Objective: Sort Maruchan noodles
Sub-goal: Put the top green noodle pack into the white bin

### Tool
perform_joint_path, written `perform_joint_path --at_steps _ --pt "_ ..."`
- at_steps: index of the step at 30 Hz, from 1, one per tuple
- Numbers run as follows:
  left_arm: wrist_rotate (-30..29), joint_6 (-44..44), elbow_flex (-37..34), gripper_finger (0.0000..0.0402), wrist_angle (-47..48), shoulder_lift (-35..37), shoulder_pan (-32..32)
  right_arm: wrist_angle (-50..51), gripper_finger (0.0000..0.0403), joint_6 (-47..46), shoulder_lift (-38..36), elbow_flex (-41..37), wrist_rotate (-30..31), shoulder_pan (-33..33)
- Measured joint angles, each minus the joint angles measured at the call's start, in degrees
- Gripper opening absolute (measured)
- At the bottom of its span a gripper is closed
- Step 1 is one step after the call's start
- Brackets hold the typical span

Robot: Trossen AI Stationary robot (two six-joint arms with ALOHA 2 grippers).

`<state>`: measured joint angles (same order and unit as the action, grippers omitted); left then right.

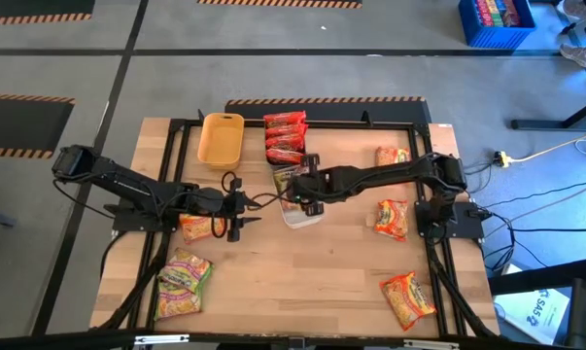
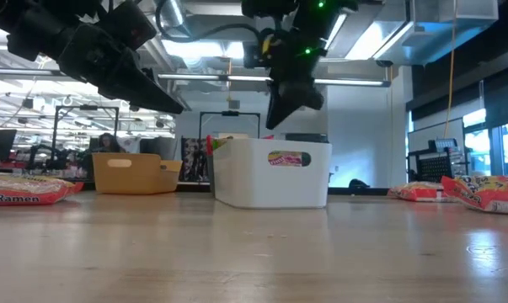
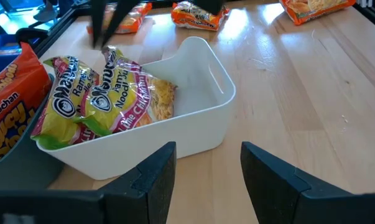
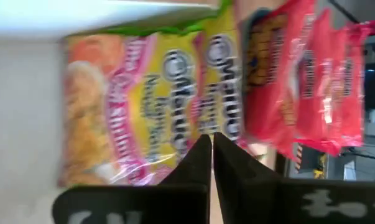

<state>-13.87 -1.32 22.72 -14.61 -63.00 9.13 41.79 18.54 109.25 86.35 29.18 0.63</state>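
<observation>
On the wooden table point(image 1: 302, 282), two green-pink Maruchan packets point(image 1: 183, 282) are lying at about eight o'clock, near the front left corner. Just above them, the left gripper point(image 1: 236, 216) is hovering low at nine o'clock of centre, its fingers point(image 3: 155, 180) standing partly apart with nothing between them, and an orange packet point(image 1: 197, 227) is lying beside its wrist. At eleven o'clock a yellow tray point(image 1: 221, 138) is sitting near the far edge, and at twelve o'clock red packets point(image 1: 285, 136) are lying stacked together. At the centre, the white bin point(image 3: 193, 124) is holding two green-pink packets point(image 3: 106, 93) leaning against its inner wall. The right gripper point(image 1: 306, 194) is hanging over that bin, its fingers point(image 4: 196, 165) pressed together and gripping nothing, poised just above the packets. Toward the right, orange packets are lying apart from one another: one point(image 1: 392, 156) at two o'clock, one point(image 1: 392, 218) at three o'clock, and one point(image 1: 408, 297) at five o'clock near the front right corner.
</observation>
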Motion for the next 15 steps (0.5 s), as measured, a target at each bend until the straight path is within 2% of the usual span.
perform_joint_path --at_steps 3,9,15 --pt "0.00 0.00 0.00 0.0174 0.00 0.02 0.02 1.08 0.0000 -1.90 0.00 0.00 -1.72 0.18" --pt "0.02 0.00 0.00 0.0174 0.00 0.02 0.02 6.26 0.0007 -8.34 -0.98 -0.03 0.59 -0.34" --pt "0.02 -0.45 0.00 0.0174 0.00 0.02 0.04 9.01 0.0072 -13.38 -4.70 -0.80 -5.42 -1.80"
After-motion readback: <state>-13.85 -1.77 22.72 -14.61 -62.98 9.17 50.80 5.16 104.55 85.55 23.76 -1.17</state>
